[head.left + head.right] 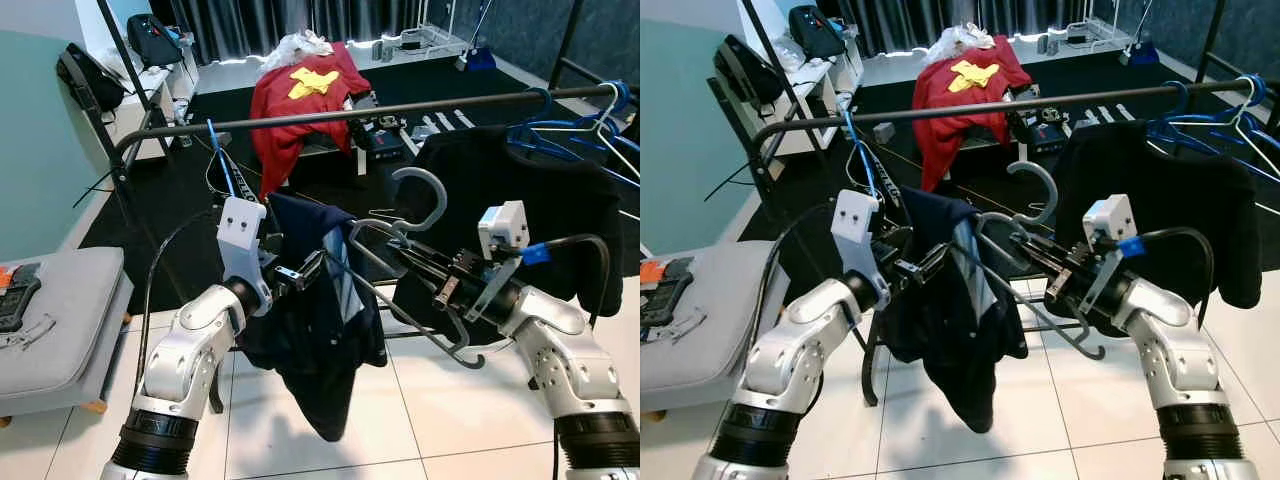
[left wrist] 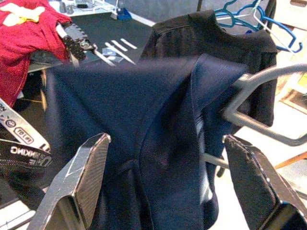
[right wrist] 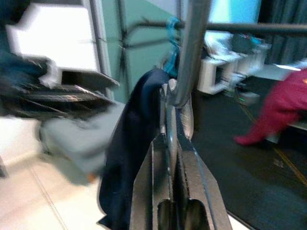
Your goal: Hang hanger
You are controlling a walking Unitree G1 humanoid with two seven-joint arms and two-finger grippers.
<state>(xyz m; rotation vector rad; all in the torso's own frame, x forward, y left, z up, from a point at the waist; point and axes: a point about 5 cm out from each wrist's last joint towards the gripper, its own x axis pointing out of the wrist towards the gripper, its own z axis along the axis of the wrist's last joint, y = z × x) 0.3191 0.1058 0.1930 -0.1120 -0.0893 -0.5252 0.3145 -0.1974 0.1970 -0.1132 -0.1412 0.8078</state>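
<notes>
A grey plastic hanger (image 1: 425, 195) carries a navy garment (image 1: 320, 330) that droops from its left shoulder. My right gripper (image 1: 400, 250) is shut on the hanger's neck just under the hook, holding it tilted in front of and slightly below the black rail (image 1: 330, 117). In the right wrist view the shut gripper (image 3: 173, 139) pinches the grey hanger stem (image 3: 192, 48). My left gripper (image 1: 300, 270) stands open at the garment's upper left. Its fingers (image 2: 91, 163) are spread wide, with the navy cloth (image 2: 144, 110) in front of them.
A black garment (image 1: 520, 190) hangs on blue hangers (image 1: 580, 125) at the rail's right end. A blue hook (image 1: 218, 150) sits near the rail's left end. A red shirt (image 1: 300, 95) lies behind the rail. A grey cushioned seat (image 1: 60, 310) stands at the left.
</notes>
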